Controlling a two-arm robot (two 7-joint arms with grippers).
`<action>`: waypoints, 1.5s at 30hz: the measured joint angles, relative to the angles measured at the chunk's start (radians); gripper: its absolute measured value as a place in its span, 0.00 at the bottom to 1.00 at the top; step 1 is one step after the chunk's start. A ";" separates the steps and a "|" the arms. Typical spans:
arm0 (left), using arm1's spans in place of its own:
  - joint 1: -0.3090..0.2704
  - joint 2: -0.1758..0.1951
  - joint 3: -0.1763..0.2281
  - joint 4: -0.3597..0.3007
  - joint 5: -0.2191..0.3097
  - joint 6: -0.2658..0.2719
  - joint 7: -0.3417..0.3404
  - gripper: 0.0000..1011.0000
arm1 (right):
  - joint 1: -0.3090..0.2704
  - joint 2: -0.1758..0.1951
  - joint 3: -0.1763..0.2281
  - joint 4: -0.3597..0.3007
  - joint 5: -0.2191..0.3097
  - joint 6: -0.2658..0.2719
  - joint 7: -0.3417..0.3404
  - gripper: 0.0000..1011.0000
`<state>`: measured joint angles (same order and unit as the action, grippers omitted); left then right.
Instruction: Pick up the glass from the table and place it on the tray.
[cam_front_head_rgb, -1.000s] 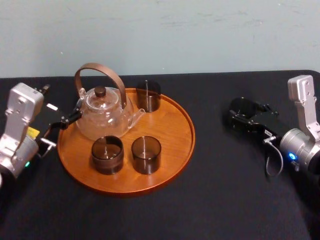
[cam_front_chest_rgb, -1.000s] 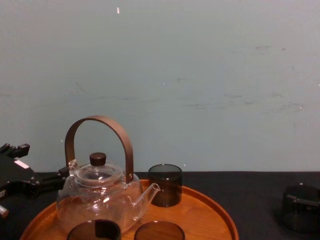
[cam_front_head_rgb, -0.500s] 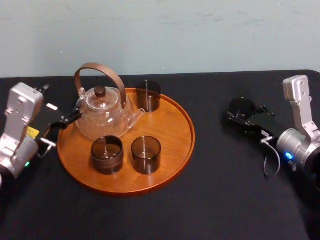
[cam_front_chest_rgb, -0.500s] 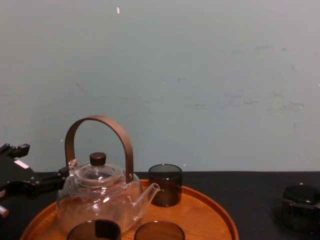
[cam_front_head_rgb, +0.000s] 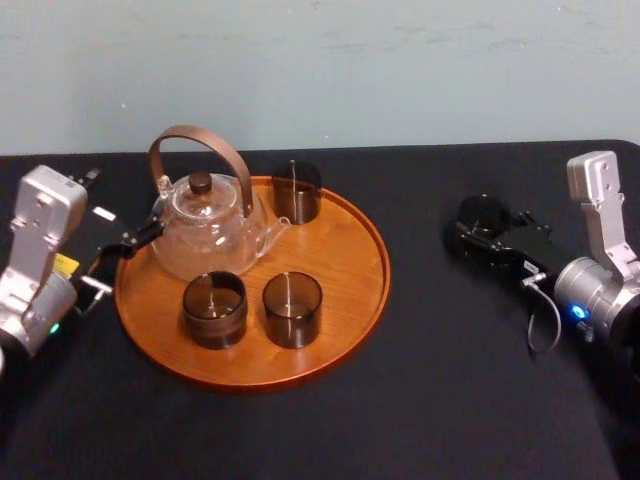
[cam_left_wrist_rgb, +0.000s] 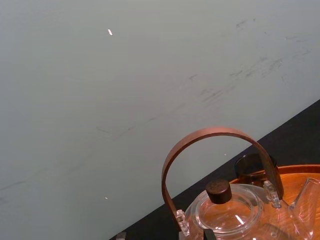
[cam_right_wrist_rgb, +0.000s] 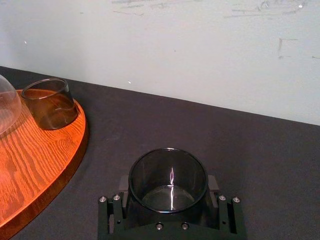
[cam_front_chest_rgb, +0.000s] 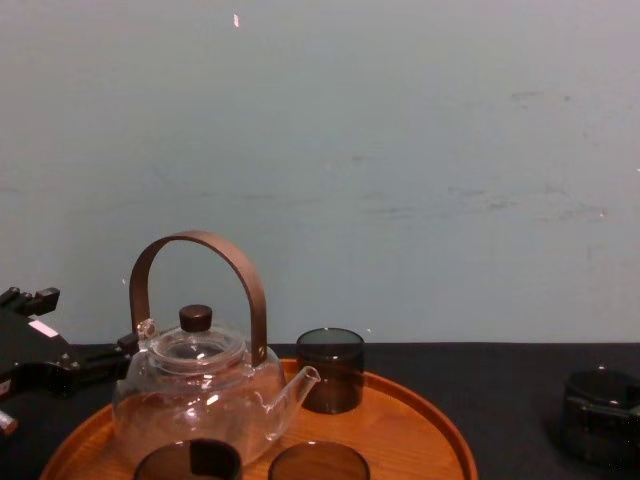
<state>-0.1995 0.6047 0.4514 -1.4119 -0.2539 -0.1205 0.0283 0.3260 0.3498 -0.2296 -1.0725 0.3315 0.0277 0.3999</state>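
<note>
The smoky glass (cam_front_head_rgb: 484, 212) stands upright on the black tabletop (cam_front_head_rgb: 430, 390), over toward its right edge and well apart from the round wooden tray (cam_front_head_rgb: 345, 250). The right gripper (cam_front_head_rgb: 478, 230) reaches in low from the right edge and sits around the glass. Its two fingers (cam_right_wrist_rgb: 213, 184) press on the glass wall, one on each side, so the glass is held and cannot slip away. The bottom of the glass looks like it rests on the tabletop, so I think the lift has not begun. The tray lies left of the tabletop's middle. It holds a clear glass teapot (cam_front_head_rgb: 205, 225) with a brown hoop handle, and three more glasses (cam_front_head_rgb: 292, 308), one at the tray's far edge and two near its front. The strip along the tray's right rim is bare wood, and it faces the held glass, so that looks like the easy spot to put it. The left gripper (cam_front_head_rgb: 135, 240) waits just beside the tray's left rim, close to the teapot. It is open.
</note>
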 joint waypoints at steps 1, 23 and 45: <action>0.000 0.000 0.000 0.000 0.000 0.000 0.000 0.99 | 0.000 0.000 0.000 0.000 0.000 0.000 0.000 0.90; 0.000 0.000 0.000 0.000 0.000 0.000 0.000 0.99 | -0.032 0.034 -0.016 -0.122 0.015 -0.003 0.036 0.90; 0.000 0.000 0.000 0.000 0.000 0.000 0.000 0.99 | 0.012 0.006 -0.112 -0.158 0.016 0.022 0.070 0.90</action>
<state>-0.1995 0.6047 0.4514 -1.4119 -0.2539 -0.1205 0.0283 0.3375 0.3556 -0.3415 -1.2306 0.3470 0.0499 0.4701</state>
